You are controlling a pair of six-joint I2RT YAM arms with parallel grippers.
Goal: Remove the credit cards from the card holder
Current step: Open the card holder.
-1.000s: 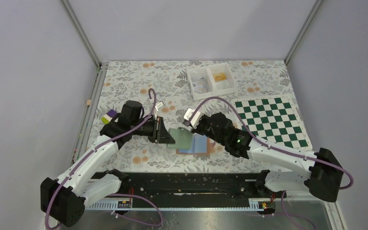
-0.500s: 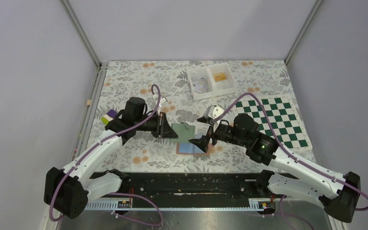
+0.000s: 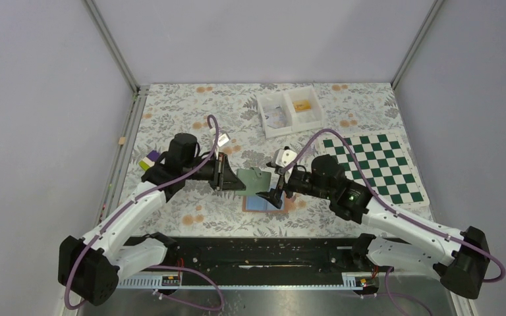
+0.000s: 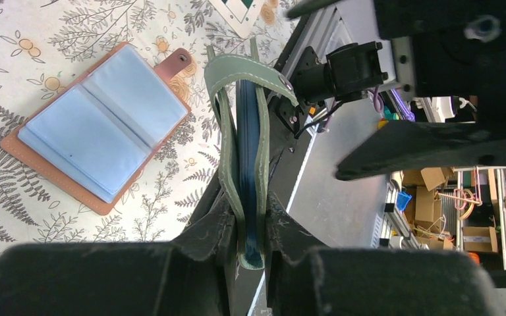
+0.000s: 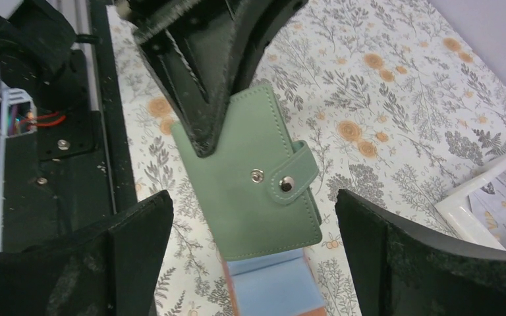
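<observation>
The left gripper [image 4: 245, 220] is clamped on one end of a green card holder [image 5: 244, 158], held on edge above the table with dark-blue leaves between its stitched covers and a snap tab curling over. The right gripper [image 3: 275, 185] hangs beside it, spread wide and touching nothing. Below, a tan-brown card holder [image 4: 99, 125] lies open flat, its pale-blue pockets facing up.
</observation>
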